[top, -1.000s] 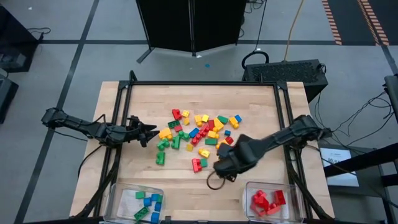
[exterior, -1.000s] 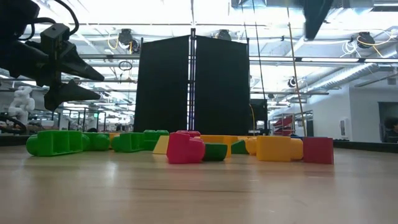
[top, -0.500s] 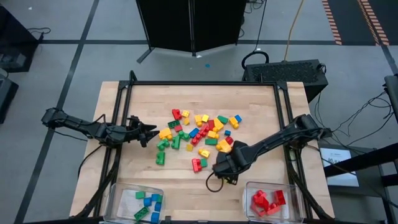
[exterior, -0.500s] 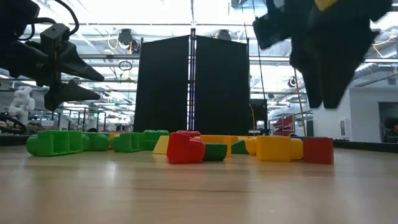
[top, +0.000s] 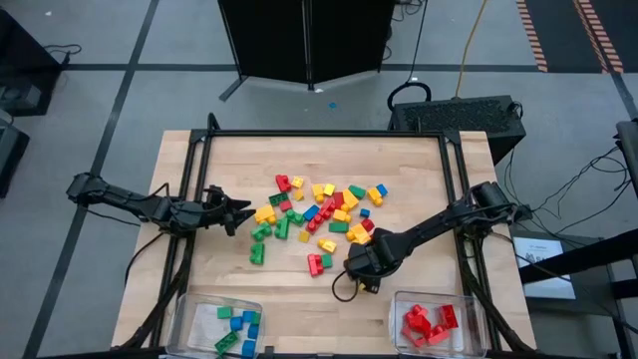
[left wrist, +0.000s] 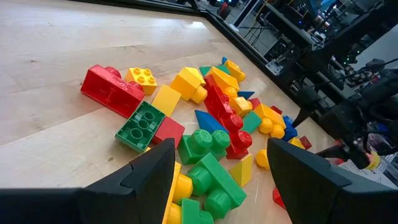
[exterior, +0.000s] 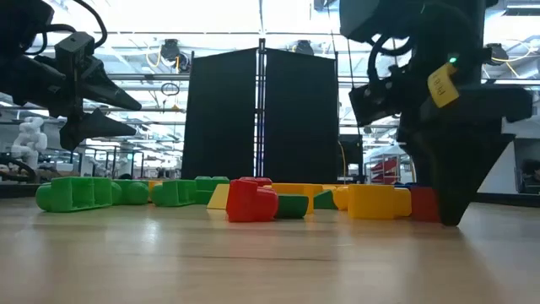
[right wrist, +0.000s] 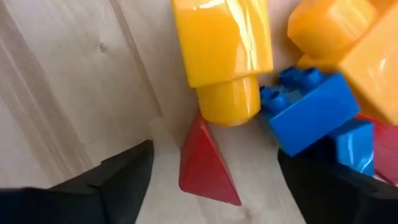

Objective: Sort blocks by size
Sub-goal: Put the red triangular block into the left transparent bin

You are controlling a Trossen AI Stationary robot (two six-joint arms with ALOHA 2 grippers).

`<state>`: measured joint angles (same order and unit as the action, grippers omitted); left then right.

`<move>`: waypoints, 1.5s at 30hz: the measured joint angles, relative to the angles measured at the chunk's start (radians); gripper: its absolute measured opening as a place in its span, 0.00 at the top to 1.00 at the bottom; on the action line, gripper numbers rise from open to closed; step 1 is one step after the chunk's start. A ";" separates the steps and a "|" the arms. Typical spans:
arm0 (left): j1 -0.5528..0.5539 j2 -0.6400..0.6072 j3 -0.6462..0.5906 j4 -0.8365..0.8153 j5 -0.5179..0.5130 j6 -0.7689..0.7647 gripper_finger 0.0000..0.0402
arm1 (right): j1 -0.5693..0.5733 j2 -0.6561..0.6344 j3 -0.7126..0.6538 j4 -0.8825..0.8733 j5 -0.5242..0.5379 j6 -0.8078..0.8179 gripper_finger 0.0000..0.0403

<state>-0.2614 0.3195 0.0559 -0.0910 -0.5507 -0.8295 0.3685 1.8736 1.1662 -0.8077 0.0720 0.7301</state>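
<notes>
The blocks [top: 319, 214] lie in a loose pile of red, yellow, green and blue pieces around the middle of the wooden counter [top: 409, 160], with a few green ones spread toward its left edge and a red and a green block at the near side of the heap. Two clear bins stand at the counter's near edge: the left bin [top: 194, 309] holds blue and green blocks, the right bin [top: 464, 304] holds red ones.

The right end effector [top: 357, 267] is low over the near right edge of the pile, and its fingers stand wide apart with nothing held between them. In its wrist view the two dark fingers [right wrist: 118, 180] straddle a small red wedge block [right wrist: 202, 165] lying on the wood, just beside a yellow block [right wrist: 221, 50] with a round stud and a blue studded block [right wrist: 311, 112]. In the low view this end effector [exterior: 447, 181] reaches down to the counter in front of a red cube.

The left end effector [top: 237, 210] hovers at the left edge of the pile, its fingers [left wrist: 143, 180] open and empty, facing green blocks [left wrist: 205, 168] and a long red block [left wrist: 112, 90].
</notes>
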 joint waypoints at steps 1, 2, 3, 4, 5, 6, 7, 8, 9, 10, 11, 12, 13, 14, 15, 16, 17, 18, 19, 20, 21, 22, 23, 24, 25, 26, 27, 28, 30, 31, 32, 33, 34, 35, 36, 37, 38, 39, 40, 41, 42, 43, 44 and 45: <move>0.000 0.000 0.000 0.000 0.000 0.000 0.36 | -0.003 0.000 -0.005 0.010 -0.002 0.002 0.20; 0.000 0.000 0.000 0.000 0.000 0.000 0.36 | -0.007 0.000 -0.008 0.016 -0.002 0.003 0.23; 0.000 0.000 0.000 0.000 0.000 0.000 0.36 | -0.009 -0.001 -0.009 0.024 -0.004 0.003 0.27; 0.000 0.000 0.000 0.000 0.000 0.000 0.36 | -0.012 -0.001 -0.011 0.025 -0.009 0.004 0.31; 0.000 0.000 0.000 0.000 0.000 -0.001 0.36 | -0.013 -0.001 -0.011 0.025 -0.011 0.006 0.35; 0.000 0.000 0.000 0.000 0.000 0.000 0.36 | -0.015 -0.001 -0.011 0.025 -0.010 0.007 0.40; 0.000 0.000 0.000 0.000 0.000 -0.001 0.36 | -0.015 -0.001 -0.011 0.024 -0.008 0.008 0.45; 0.000 0.000 0.000 0.000 0.000 -0.001 0.36 | -0.015 -0.001 -0.011 0.024 -0.007 0.014 0.51; 0.000 0.000 0.000 0.000 0.000 -0.001 0.36 | -0.015 -0.001 -0.011 0.024 -0.005 0.023 0.58; 0.000 0.000 0.000 0.000 0.000 -0.001 0.36 | -0.015 -0.001 -0.011 0.024 -0.004 0.033 0.65; 0.000 0.000 0.000 0.000 0.000 -0.001 0.36 | -0.015 -0.001 -0.011 0.024 -0.012 0.041 0.73; 0.000 0.000 0.000 0.000 0.000 -0.001 0.36 | -0.015 -0.001 -0.011 0.024 -0.019 0.041 0.81; 0.000 0.000 0.000 0.000 0.000 -0.001 0.36 | -0.016 -0.002 -0.011 0.024 -0.027 0.042 0.85; 0.000 0.000 0.000 0.000 0.000 -0.001 0.36 | -0.016 -0.002 -0.010 0.024 -0.033 0.043 0.85; 0.000 0.000 0.000 0.000 0.000 -0.001 0.36 | -0.016 -0.002 -0.009 0.022 -0.037 0.045 0.85; 0.000 0.000 0.000 0.000 0.000 -0.001 0.36 | -0.016 -0.002 -0.004 0.015 -0.041 0.053 0.85; 0.000 0.000 0.000 0.000 0.000 -0.001 0.36 | -0.014 0.000 0.004 0.005 -0.044 0.059 0.85; 0.000 0.000 0.000 0.000 0.000 -0.001 0.36 | -0.012 0.001 0.012 -0.008 -0.052 0.065 0.85; 0.000 0.000 0.000 0.000 0.000 -0.001 0.36 | -0.009 0.001 0.024 -0.018 -0.063 0.067 0.85; 0.000 0.000 0.000 0.001 0.000 -0.002 0.36 | -0.007 0.001 0.041 -0.027 -0.074 0.067 0.85; 0.000 0.000 0.000 0.001 0.000 -0.002 0.36 | -0.005 0.001 0.064 -0.041 -0.078 0.067 0.85; 0.000 0.000 0.000 0.001 0.000 -0.002 0.36 | -0.001 0.001 0.091 -0.059 -0.078 0.066 0.85; 0.000 0.000 0.000 0.001 0.000 -0.002 0.36 | 0.003 0.001 0.122 -0.081 -0.078 0.062 0.85; 0.000 0.000 0.000 0.002 0.000 -0.002 0.36 | 0.006 0.001 0.156 -0.097 -0.078 0.056 0.85; 0.000 0.000 0.000 0.002 0.000 -0.002 0.36 | 0.007 0.001 0.192 -0.103 -0.077 0.051 0.85; 0.000 0.000 0.000 0.002 0.000 -0.003 0.36 | 0.008 0.001 0.233 -0.100 -0.074 0.050 0.85; 0.000 0.000 0.000 0.002 0.000 -0.003 0.36 | 0.007 0.001 0.273 -0.086 -0.070 0.050 0.85; 0.000 0.000 0.000 0.003 0.000 -0.003 0.36 | 0.007 0.001 0.312 -0.057 -0.066 0.045 0.85; 0.000 0.000 0.000 0.003 0.000 -0.003 0.36 | 0.007 0.001 0.382 0.058 -0.042 0.015 0.85; 0.000 0.000 0.000 0.003 0.000 -0.003 0.36 | 0.007 0.001 0.409 0.136 -0.024 -0.008 0.85; 0.000 0.000 0.000 0.003 0.000 -0.003 0.36 | 0.007 0.001 0.428 0.225 -0.012 -0.039 0.85; 0.000 0.000 0.000 0.003 0.000 -0.003 0.36 | 0.006 0.005 0.443 0.315 -0.006 -0.073 0.85; 0.000 0.000 0.000 0.003 0.000 -0.003 0.36 | 0.003 0.013 0.457 0.400 0.004 -0.109 0.85; 0.000 0.000 0.000 0.003 0.000 -0.003 0.36 | 0.000 0.023 0.468 0.471 0.008 -0.150 0.85; 0.000 0.000 0.000 0.003 0.000 -0.003 0.36 | -0.004 0.037 0.476 0.528 0.006 -0.191 0.85; 0.000 0.000 0.000 0.003 0.000 -0.003 0.36 | -0.009 0.055 0.484 0.579 0.005 -0.227 0.85; 0.000 0.000 0.000 0.003 0.000 -0.003 0.36 | -0.016 0.080 0.498 0.619 0.005 -0.254 0.85; 0.000 0.000 0.000 0.005 0.000 -0.004 0.36 | -0.022 0.106 0.516 0.643 0.000 -0.273 0.85; 0.000 0.000 -0.001 0.005 0.000 -0.004 0.36 | -0.029 0.135 0.539 0.655 -0.015 -0.288 0.85; 0.000 0.000 -0.001 0.005 0.000 -0.004 0.36 | -0.036 0.169 0.568 0.667 -0.047 -0.299 0.85; 0.000 0.000 -0.001 0.005 0.000 -0.004 0.36 | -0.043 0.208 0.609 0.674 -0.080 -0.305 0.85; 0.000 0.000 -0.001 0.005 0.000 -0.004 0.36 | -0.049 0.247 0.654 0.675 -0.112 -0.310 0.85; 0.000 0.000 -0.001 0.005 0.000 -0.004 0.36 | -0.051 0.288 0.702 0.672 -0.145 -0.318 0.85; 0.000 0.000 -0.001 0.004 0.000 -0.004 0.36 | -0.053 0.334 0.757 0.671 -0.171 -0.329 0.85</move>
<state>-0.2614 0.3195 0.0551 -0.0873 -0.5503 -0.8337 0.3157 2.2072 1.9231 -0.1372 -0.0989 0.4014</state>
